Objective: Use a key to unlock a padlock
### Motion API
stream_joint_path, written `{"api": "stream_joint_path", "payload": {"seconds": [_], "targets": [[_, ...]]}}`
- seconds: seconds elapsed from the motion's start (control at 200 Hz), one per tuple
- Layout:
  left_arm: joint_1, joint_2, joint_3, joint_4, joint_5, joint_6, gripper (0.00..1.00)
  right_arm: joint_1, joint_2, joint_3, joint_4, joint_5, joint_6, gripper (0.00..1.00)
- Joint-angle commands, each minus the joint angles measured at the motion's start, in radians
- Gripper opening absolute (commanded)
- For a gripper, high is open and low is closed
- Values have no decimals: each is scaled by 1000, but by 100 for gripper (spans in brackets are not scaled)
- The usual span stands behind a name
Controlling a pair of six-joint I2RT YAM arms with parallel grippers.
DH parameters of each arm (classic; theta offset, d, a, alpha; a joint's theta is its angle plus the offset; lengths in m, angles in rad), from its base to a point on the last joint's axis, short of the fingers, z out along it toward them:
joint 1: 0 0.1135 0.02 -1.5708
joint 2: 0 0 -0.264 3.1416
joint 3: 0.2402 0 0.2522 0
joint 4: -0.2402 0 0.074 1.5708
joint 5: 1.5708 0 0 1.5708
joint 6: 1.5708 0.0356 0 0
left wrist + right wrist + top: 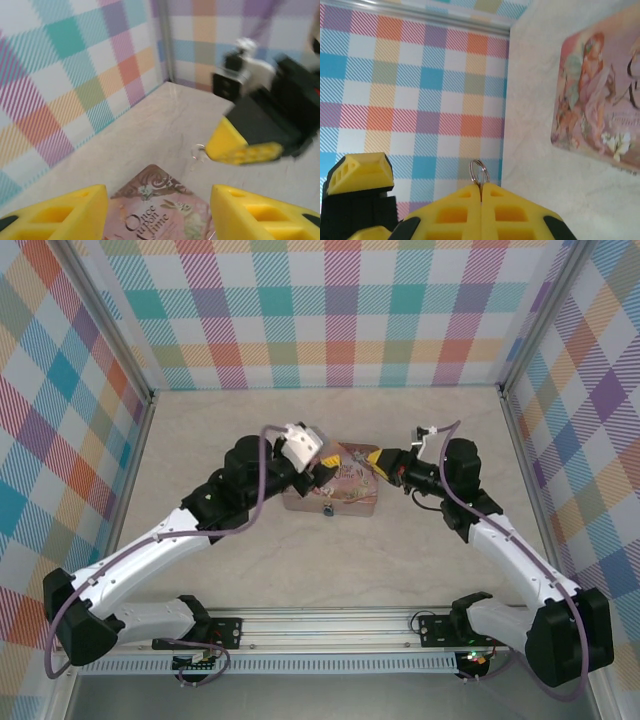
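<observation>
At tin (355,502) 6 o'clock edge: padlock (327,510). Right gripper (374,462) clamped on key (479,173), padlock toward its 8 o'clock. Left gripper (157,200) jaws apart, nearer, above tin.

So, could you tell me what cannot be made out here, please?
- Thin dark-grey metal key: blade hidden between the shut right gripper's yellow fingers, right wrist view; its wire ring pokes out.
- Tiny blue padlock: too small in the top view to tell if locked.
- Pink pictured rectangular tin: cut off at the edge, both wrist views.

the padlock (327,509) lies at the near edge of the tin (356,490).
</observation>
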Motion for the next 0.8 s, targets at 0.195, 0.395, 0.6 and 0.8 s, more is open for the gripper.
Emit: {"api": "stream_joint_path", "payload": {"seconds": [0.195, 0.395, 0.6, 0.8], "targets": [[69, 40, 23, 113, 75, -911, 55, 41, -7, -107, 473, 162, 22, 4], [69, 117, -28, 348, 152, -1196, 51, 89, 40, -122, 610, 203, 52, 4], [65, 160, -29, 417, 181, -1263, 48, 135, 71, -100, 617, 220, 58, 4], [62, 193, -25, 410, 197, -1282, 41, 150, 83, -81, 619, 223, 75, 4]]}}
